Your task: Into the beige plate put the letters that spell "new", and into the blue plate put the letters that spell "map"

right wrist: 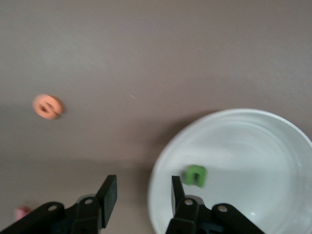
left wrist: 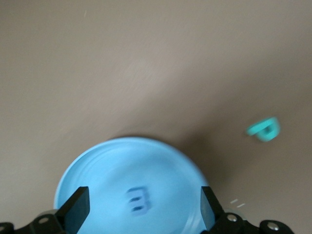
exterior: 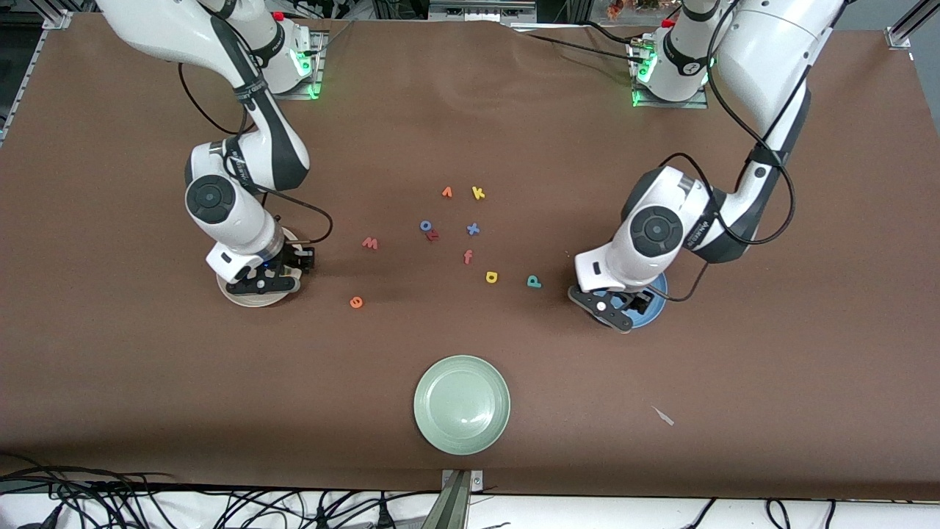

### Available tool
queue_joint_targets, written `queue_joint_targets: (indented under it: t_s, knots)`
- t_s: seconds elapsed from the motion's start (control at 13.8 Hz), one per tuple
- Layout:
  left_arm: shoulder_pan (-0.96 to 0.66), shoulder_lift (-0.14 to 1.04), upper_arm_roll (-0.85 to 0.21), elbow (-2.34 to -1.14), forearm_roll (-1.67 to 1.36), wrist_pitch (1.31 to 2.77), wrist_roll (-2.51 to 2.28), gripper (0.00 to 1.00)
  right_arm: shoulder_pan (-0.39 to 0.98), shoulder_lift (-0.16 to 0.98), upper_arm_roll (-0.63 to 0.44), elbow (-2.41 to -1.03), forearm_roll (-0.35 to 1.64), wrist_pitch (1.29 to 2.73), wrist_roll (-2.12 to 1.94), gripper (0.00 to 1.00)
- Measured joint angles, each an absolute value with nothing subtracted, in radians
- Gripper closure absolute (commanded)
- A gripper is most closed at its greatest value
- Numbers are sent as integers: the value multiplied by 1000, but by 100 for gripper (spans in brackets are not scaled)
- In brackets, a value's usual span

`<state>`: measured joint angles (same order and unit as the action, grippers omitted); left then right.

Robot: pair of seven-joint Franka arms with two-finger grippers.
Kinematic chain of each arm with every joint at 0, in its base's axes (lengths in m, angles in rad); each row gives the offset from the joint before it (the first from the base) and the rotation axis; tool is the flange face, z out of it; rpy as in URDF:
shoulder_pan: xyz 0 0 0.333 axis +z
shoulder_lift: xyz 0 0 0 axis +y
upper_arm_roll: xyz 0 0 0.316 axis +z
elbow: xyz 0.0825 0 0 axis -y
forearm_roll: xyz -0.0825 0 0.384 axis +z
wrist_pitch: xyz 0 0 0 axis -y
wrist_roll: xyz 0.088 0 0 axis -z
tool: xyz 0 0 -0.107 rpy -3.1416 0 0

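Sorting underway: blue m [left wrist: 138, 201] lies in blue plate [left wrist: 92, 165], green n [right wrist: 195, 176] in beige plate [right wrist: 273, 146], each dropped where its word belongs. Left hand [left wrist: 141, 207] over blue plate, fingers wide apart, empty. Right hand [right wrist: 142, 195] at beige plate rim, fingers partly apart, empty. W [exterior: 370, 243], e [exterior: 356, 302], a [exterior: 491, 277], p [exterior: 534, 281] lie loose on table [exterior: 147, 382] btwn plates, awaiting pickup.
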<state>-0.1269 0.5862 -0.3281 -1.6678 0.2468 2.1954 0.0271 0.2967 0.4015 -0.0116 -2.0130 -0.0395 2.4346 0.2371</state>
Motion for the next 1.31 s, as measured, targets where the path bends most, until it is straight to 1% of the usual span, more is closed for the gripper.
queue_joint_targets:
  t_s: [0.22,0.44,0.65,0.94,1.09,1.31]
  knots:
    - [-190,594,-328,-1632,138,2195,-52,0,307,445,18,-1935,-32,2434,284,44]
    - [-265,638,-329,-1621,134,2197,-208,0,310,530,60,-1859,-28,2454,351,44]
    - [-317,688,-327,-1615,134,2244,-308,0,334,612,74,-1783,-28,2468,382,44]
    - [-349,737,-313,-1612,151,2306,-311,1,348,665,74,-1758,-30,2526,383,44]
    - [-354,748,-294,-1611,216,2315,-309,1,348,675,74,-1757,-42,2532,382,44]
    - [-351,760,-274,-1610,235,2315,-304,1,346,681,69,-1756,-56,2533,382,44]
